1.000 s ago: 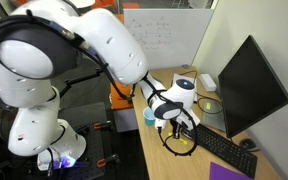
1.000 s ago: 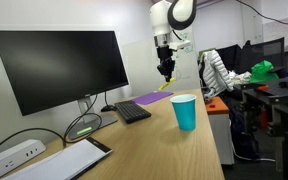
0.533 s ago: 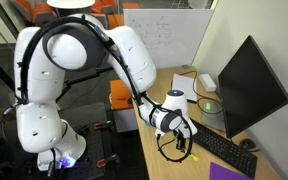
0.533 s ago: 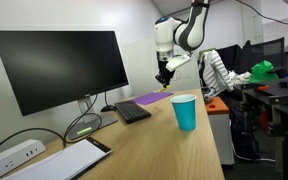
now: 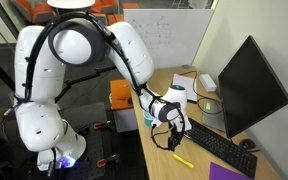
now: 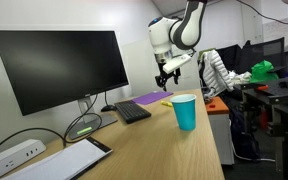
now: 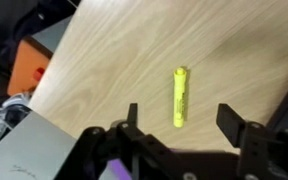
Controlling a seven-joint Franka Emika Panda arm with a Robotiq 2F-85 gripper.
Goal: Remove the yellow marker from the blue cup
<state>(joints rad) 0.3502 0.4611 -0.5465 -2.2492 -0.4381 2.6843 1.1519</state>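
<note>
The yellow marker (image 7: 180, 97) lies flat on the wooden table, free of everything; in an exterior view it is a small yellow stick (image 5: 183, 160) on the table near the keyboard. My gripper (image 7: 180, 120) hangs open just above it, one finger on each side, touching nothing. In the exterior views the gripper (image 5: 170, 128) (image 6: 167, 75) hovers over the table. The blue cup (image 6: 184, 111) stands upright near the table edge, apart from the gripper, with nothing sticking out of it.
A black monitor (image 5: 249, 85) and a black keyboard (image 5: 219, 148) stand on the table beside the marker. A purple pad (image 6: 147, 98) lies beyond the cup. An orange box (image 7: 29, 65) sits off the table edge. A power strip (image 6: 14, 155) lies near the monitor.
The gripper was shut on the yellow marker above the table; it has opened and the marker now lies on the table below it.
</note>
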